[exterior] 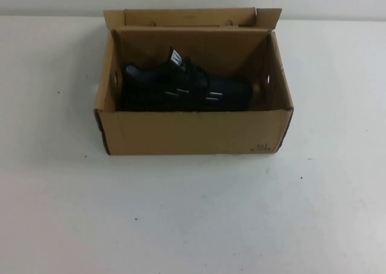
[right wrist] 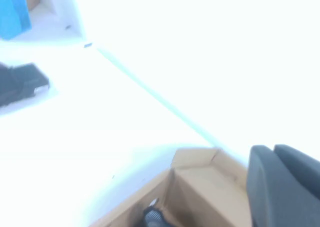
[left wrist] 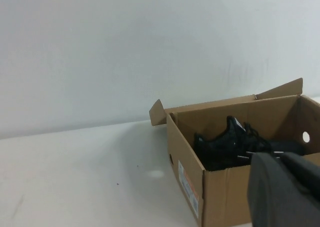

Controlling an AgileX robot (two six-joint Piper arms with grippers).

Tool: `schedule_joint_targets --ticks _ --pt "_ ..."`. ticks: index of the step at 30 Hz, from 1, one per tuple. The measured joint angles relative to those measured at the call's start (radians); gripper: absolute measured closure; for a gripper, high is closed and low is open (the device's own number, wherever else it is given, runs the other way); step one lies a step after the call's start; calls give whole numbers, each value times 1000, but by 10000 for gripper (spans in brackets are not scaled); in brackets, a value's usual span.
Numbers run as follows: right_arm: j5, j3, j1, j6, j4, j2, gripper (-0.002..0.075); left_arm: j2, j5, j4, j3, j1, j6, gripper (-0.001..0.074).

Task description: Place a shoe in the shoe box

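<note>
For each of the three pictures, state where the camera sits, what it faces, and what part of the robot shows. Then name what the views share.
High view: raised on the robot's side, angled down at the shoe box holding the shoe; no arm shows.
Left wrist view: on the left arm, facing the box's side and the wall; left end effector shows, shut.
Right wrist view: on the right arm, above a box corner; right end effector shows, shut.
Shared: all three show box and shoe.

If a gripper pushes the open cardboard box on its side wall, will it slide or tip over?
The shoe box is low and wide, so it would probably slide, not tip. The shoe inside adds weight low down. Its thin walls may flex. Left gripper and right gripper are shut, away from it.
</note>
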Motion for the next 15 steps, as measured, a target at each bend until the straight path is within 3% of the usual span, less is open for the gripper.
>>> schedule_joint_targets --ticks 8,15 --pt "-63 135 0 -24 -48 -218 741 -8 -129 0 183 0 -28 736" --pt "-198 471 0 -45 -119 -446 741 -8 -146 0 231 0 -30 736"
